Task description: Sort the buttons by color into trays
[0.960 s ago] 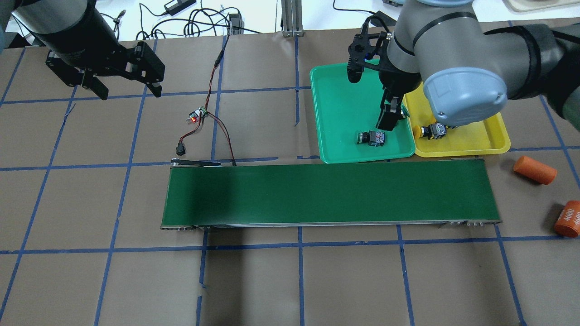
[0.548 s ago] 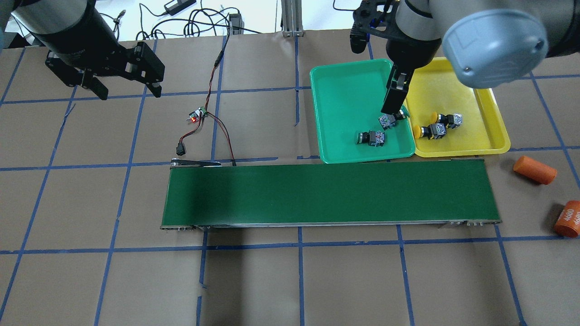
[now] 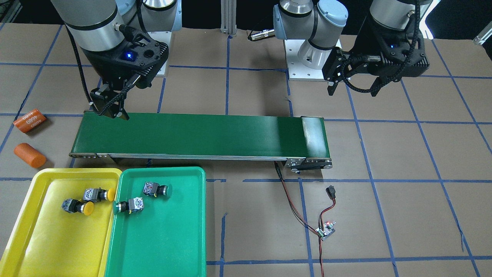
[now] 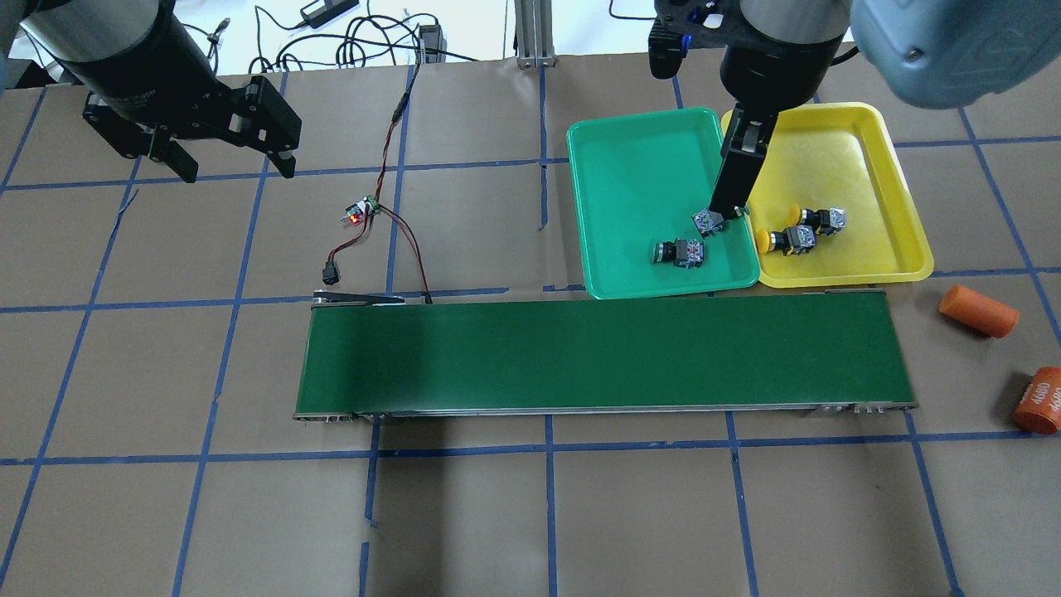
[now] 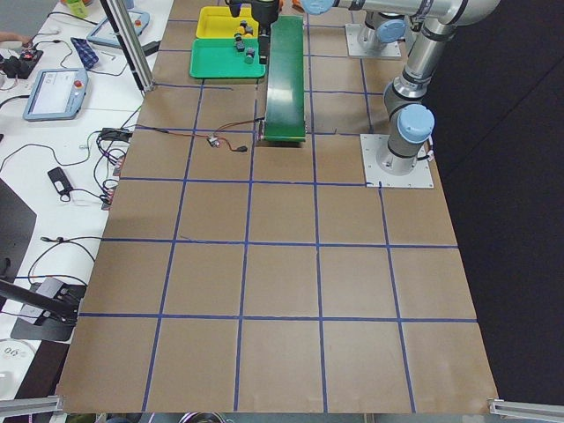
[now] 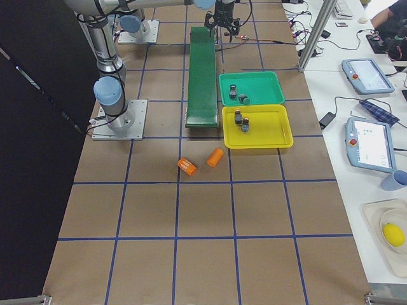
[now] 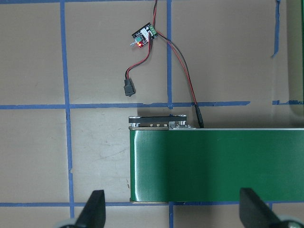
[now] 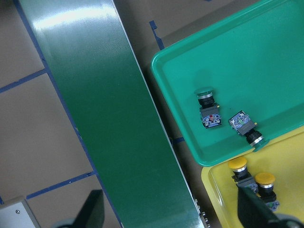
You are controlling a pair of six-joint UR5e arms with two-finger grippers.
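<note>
Green tray (image 3: 192,238), right of the bench's (image 3: 403,154) middle, holds both green buttons (image 3: 155,189) (image 3: 128,206) near its belt-side edge, one capped against the wall adjoining the yellow tray (image 3: 38,246). Both yellow buttons (image 3: 99,194) (image 3: 77,207) lie in the yellow tray. Right pincer (image 3: 110,111) hangs over the conveyor belt's (image 3: 200,134) end, fingers apart, empty. Left pincer (image 4: 236,164) likewise apart, empty.

Silver arm tubes (image 3: 90,19), pale blue joint caps (image 3: 333,15); black left hand (image 3: 353,90) and right hand (image 3: 109,111), braided black cables (image 3: 79,75)
</note>
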